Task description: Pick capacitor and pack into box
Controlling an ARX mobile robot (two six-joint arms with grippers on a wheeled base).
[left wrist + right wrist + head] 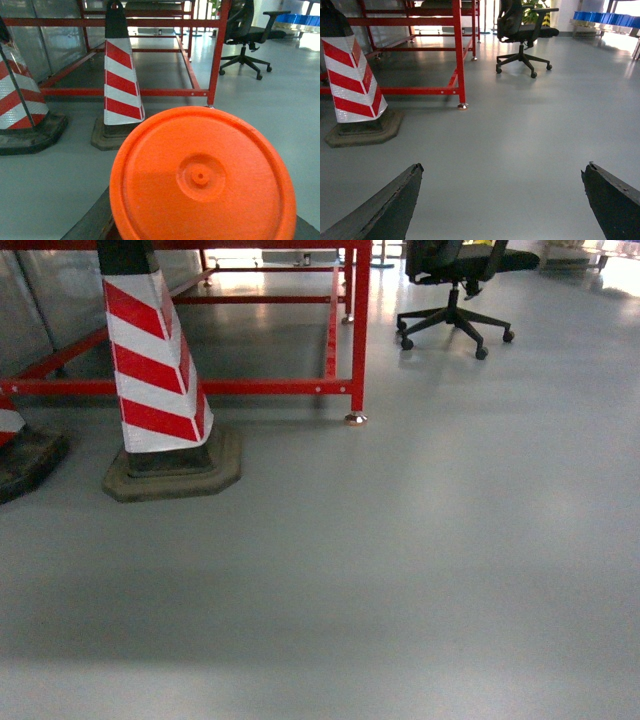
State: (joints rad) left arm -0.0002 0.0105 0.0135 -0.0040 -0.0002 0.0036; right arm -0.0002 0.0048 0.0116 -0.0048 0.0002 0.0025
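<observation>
The capacitor [200,175] fills the lower half of the left wrist view, an orange round body seen end-on with a raised rim and a small hub at its centre. My left gripper [200,225] is shut on it; only dark finger [92,222] parts show at its lower left and lower right edges, the rest is hidden behind it. In the right wrist view my right gripper [502,172] is open over bare grey floor, its dark fingertips [400,195] wide apart with nothing between them. The box is out of view. Neither gripper shows in the head view.
A red-and-white striped cone [155,360] on a dark base stands ahead at the left, a second cone [20,100] further left. Behind them is a red metal frame [360,330]. A black office chair [455,290] is at the far right, blue bins [605,19] beyond.
</observation>
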